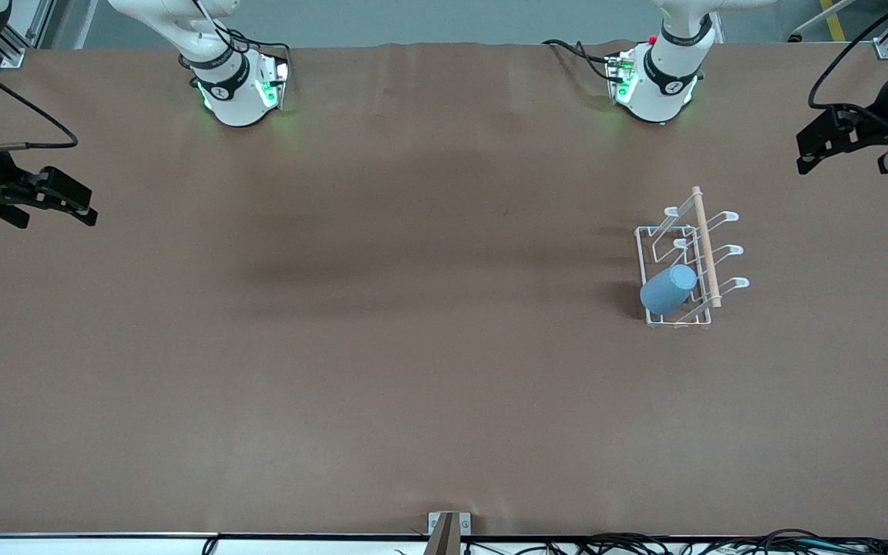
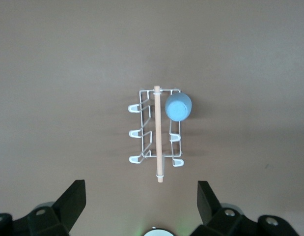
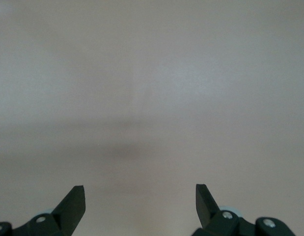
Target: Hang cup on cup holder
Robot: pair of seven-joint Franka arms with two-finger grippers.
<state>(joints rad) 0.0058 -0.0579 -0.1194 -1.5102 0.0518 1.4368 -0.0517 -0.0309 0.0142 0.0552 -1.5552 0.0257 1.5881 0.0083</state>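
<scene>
The light blue cup (image 1: 667, 289) sits tilted over a prong of the white wire cup holder (image 1: 729, 250), at the holder's end nearer to the front camera. The wooden rod (image 1: 704, 247) runs along the holder's top. In the left wrist view the cup (image 2: 178, 106) and the holder (image 2: 134, 132) lie well apart from my gripper. My left gripper (image 1: 805, 154) is open and empty, up in the air at the left arm's end of the table; its fingers (image 2: 75, 196) frame the holder and cup far below. My right gripper (image 1: 89, 206) is open and empty at the right arm's end, over bare table (image 3: 140, 199).
The brown table cover (image 1: 413, 347) spreads wide around the holder. The two arm bases (image 1: 240, 92) stand along the table's edge farthest from the front camera. Cables (image 1: 644, 543) run along the near edge.
</scene>
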